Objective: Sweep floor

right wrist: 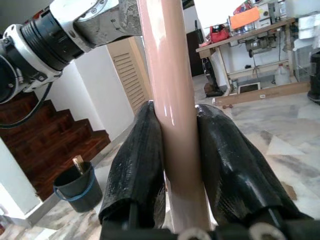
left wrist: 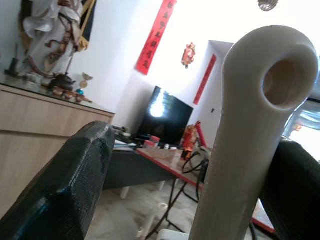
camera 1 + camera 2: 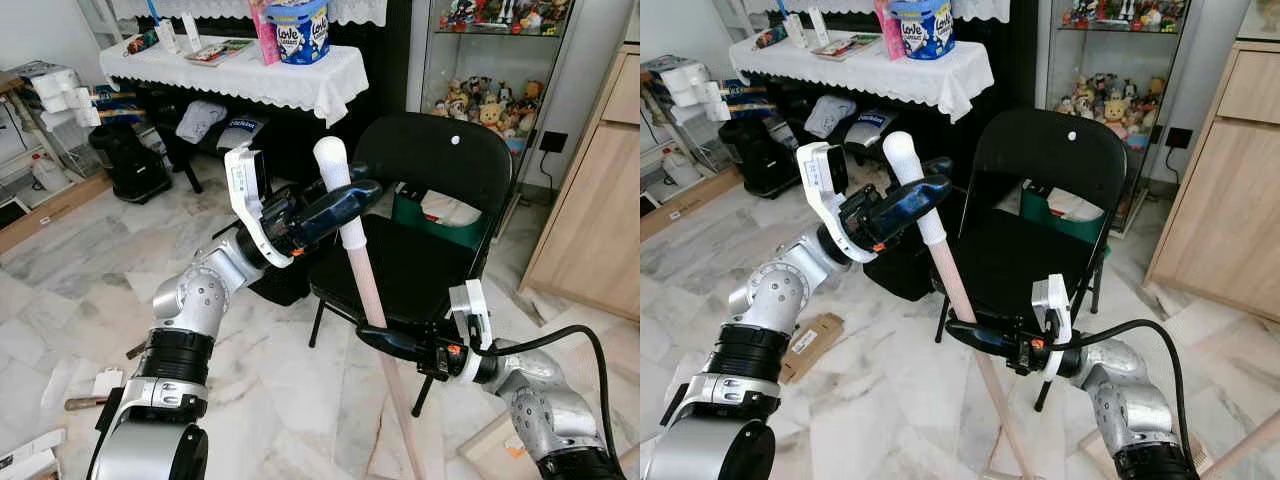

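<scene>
- Long pale pink broom handle with a white rounded plastic cap (image 3: 362,268) runs slantwise between the two grippers, cap end up, lower end going down toward the grey-veined white marble floor (image 3: 60,280).
- Left gripper (image 3: 345,196): up near the white cap, black fingers reaching across it. In the left wrist view the cap, with its hanging hole, (image 2: 250,125) stands between the two fingers (image 2: 60,185); a gap shows on one side of the cap, and contact on the other side cannot be told. Whether this gripper is clamped cannot be told.
- Right gripper (image 3: 372,337): lower on the same handle, well below the left gripper. In the right wrist view both black fingers (image 1: 137,165) press flat against either side of the pink shaft (image 1: 175,110); closed tight on the handle.
- The handle passes through both grippers, so the white cap sits at the left gripper and the long bare pink stretch lies between the two; a further length goes on below the right gripper to the floor.
- Behind the handle, just beyond both grippers: black folding metal chair (image 3: 440,170), with a green box (image 3: 440,225) behind it.
- Farther behind the left gripper: a desk covered with a white lace-edged cloth (image 3: 300,80), carrying a blue-and-white patterned tub (image 3: 305,30).
- Beyond the right gripper's side: light wooden cabinet (image 3: 600,220) and a glass display case of soft toys (image 3: 480,100).
</scene>
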{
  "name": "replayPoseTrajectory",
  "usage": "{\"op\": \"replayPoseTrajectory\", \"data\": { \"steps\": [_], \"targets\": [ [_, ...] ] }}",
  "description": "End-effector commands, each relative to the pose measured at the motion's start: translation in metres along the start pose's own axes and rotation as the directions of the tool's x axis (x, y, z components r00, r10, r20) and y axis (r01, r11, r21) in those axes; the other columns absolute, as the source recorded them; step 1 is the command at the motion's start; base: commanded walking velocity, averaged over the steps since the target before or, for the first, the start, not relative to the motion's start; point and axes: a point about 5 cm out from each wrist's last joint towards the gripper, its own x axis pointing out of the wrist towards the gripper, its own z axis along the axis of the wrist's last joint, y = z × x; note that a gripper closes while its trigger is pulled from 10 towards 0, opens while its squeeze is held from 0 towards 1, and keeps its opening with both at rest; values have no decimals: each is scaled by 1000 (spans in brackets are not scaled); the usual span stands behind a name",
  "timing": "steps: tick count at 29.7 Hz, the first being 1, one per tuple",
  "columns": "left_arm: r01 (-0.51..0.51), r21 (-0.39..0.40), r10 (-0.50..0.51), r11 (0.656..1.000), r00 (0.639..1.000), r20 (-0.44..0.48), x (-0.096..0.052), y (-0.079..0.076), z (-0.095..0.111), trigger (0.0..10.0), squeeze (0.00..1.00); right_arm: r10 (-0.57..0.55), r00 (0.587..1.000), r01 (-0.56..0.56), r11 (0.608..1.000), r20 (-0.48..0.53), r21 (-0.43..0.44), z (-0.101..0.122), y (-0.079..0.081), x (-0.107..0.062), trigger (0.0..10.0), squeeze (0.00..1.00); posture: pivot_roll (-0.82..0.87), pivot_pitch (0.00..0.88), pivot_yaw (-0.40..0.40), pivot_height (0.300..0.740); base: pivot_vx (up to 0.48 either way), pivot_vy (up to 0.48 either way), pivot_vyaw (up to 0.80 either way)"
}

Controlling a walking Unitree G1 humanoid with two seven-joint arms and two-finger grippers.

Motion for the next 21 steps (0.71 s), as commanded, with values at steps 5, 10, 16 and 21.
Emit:
{"op": "replayPoseTrajectory", "data": {
  "steps": [5,10,16,21],
  "targets": [
    [46,33,-44,998,997,-63,-3,-7,-3,10000,0,39,999,-41,997,29,71,-7,6,6,0,0,-101,0,148,740,0,0,0],
    [47,103,-31,994,988,-148,-1,-8,-11,10000,0,29,999,-31,997,28,71,-7,5,6,0,0,-101,0,149,740,0,0,0],
    [53,165,-29,985,989,-145,0,-10,-3,10000,0,26,999,-28,997,31,71,-8,5,7,0,0,-103,0,151,740,0,0,0],
    [68,202,-37,977,987,-153,1,-12,2,10000,0,30,999,-33,997,34,74,-8,6,7,0,0,-103,0,151,740,0,0,0]
  ]
}}
